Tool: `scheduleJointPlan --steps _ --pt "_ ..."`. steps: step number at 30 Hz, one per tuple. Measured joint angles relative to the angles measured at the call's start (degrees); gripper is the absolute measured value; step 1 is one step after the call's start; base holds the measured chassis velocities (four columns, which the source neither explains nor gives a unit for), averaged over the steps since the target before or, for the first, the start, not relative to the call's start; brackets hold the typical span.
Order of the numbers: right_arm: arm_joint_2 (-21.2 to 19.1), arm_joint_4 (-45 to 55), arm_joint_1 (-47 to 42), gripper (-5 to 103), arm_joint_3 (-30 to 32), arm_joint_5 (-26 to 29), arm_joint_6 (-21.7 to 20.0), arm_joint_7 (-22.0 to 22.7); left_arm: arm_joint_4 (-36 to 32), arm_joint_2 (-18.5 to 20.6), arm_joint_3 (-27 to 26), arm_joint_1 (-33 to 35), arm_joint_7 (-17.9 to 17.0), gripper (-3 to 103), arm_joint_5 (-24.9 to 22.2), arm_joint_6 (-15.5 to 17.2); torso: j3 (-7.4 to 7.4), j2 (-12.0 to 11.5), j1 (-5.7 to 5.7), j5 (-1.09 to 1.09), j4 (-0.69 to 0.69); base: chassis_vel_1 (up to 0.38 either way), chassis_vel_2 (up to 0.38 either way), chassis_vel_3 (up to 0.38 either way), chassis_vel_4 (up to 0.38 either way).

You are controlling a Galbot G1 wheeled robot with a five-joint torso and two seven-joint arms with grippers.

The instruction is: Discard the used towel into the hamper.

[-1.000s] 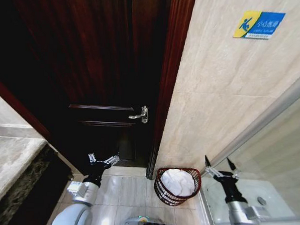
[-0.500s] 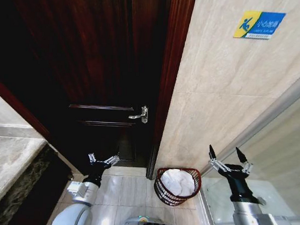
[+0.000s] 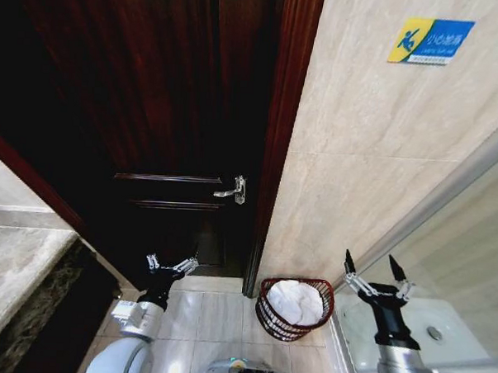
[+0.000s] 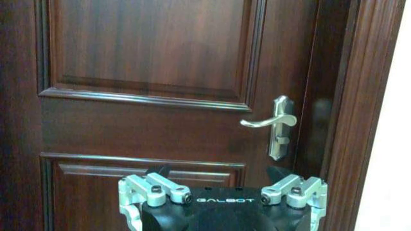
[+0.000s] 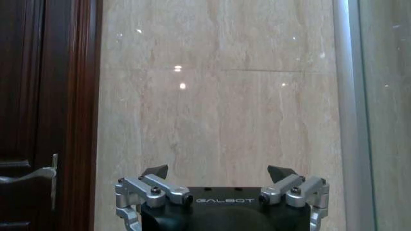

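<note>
Two tools stood open and empty: the left tool (image 3: 169, 266) hung by the dark door, well left of the hamper (image 3: 294, 308), where the white towel (image 3: 294, 300) already lay; the right tool (image 3: 378, 270) hovered nearer, just right of its rim.

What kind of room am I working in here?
Most likely a hotel or home bathroom: polished stone wall tiles, a glass shower partition, a wet-floor caution sign, and a towel in the hamper beside the wooden door.
</note>
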Motion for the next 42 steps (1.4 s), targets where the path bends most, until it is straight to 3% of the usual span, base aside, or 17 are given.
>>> scheduleJointPlan --steps 42 --pt "-0.48 1.0 0.49 100 -0.14 1.38 -0.92 -0.17 0.0 0.0 0.0 0.0 0.0 100 0.0 0.0 0.0 0.0 0.0 -0.01 0.0 0.0 0.0 0.0 0.0"
